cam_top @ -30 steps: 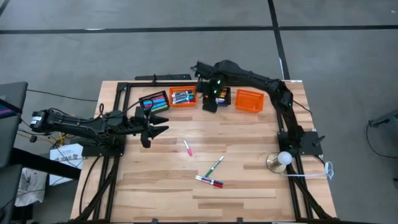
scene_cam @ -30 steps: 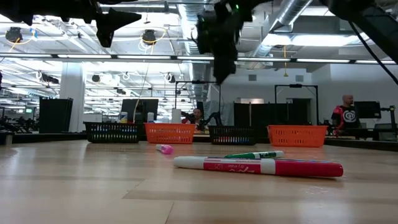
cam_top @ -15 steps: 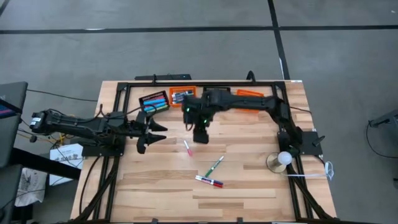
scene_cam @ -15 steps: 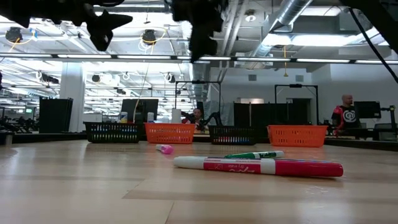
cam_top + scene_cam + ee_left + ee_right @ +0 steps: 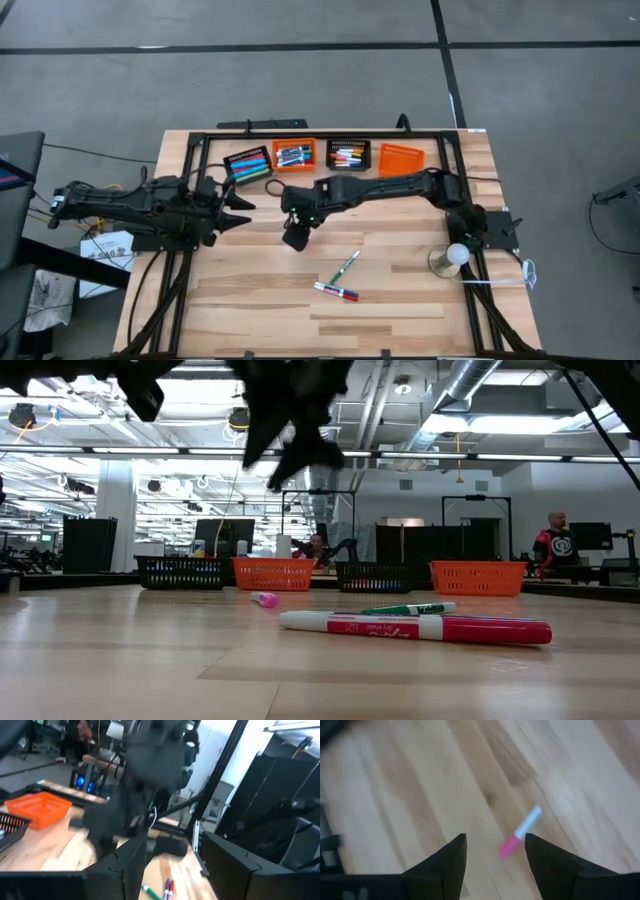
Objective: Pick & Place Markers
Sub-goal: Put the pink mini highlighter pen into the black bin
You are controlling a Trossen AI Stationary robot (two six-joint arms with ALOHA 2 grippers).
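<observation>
A: One pink marker [image 5: 519,832] is framed between the open, empty right gripper [image 5: 496,851] fingers, mid-table, axis seemingly diagonal across them.

B: Agreed. Left gripper [image 5: 232,208] is parked left, open, farther off.

Four mesh baskets [image 5: 400,160] along the wooden table's [image 5: 400,300] far edge.
</observation>
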